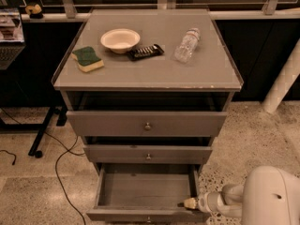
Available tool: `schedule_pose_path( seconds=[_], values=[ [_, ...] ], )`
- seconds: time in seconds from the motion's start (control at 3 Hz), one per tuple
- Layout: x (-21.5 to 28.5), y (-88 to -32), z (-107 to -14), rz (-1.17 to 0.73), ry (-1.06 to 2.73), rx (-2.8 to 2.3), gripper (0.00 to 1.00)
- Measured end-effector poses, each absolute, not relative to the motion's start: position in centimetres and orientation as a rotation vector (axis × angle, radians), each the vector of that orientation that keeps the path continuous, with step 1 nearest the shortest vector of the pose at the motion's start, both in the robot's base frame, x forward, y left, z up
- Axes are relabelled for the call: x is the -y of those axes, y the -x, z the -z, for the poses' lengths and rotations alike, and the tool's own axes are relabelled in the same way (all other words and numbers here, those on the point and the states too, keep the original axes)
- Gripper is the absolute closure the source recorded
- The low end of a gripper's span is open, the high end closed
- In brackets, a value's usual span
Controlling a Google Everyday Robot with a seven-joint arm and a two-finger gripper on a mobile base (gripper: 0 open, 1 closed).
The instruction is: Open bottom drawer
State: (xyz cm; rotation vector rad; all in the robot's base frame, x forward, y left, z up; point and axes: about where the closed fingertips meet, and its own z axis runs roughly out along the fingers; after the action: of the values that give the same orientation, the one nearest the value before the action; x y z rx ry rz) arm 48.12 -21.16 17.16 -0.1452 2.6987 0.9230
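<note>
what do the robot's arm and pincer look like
The arm is a bulky, smooth white rounded shell narrowing into pale grey ringed wrist segments. The pincer, at the open bottom drawer's right front corner, is a small cream-coloured tip. No cables show.

No text, brand, number or sign can be read anywhere in the camera view.
The plastic bottle point(187, 44) and the dark packet point(146, 51) beside the bowl point(120, 40) show no print that can be made out; the gripper point(190, 203), at the front right corner of the pulled-out bottom drawer point(145, 191), carries no legible marking.
</note>
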Motion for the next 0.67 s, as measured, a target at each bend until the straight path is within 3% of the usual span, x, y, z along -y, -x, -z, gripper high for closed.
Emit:
schedule_pose_path(
  seconds=[0.67],
  values=[
    [22.0, -47.2, -18.6, -0.967, 0.047, -2.638, 1.0]
  ],
)
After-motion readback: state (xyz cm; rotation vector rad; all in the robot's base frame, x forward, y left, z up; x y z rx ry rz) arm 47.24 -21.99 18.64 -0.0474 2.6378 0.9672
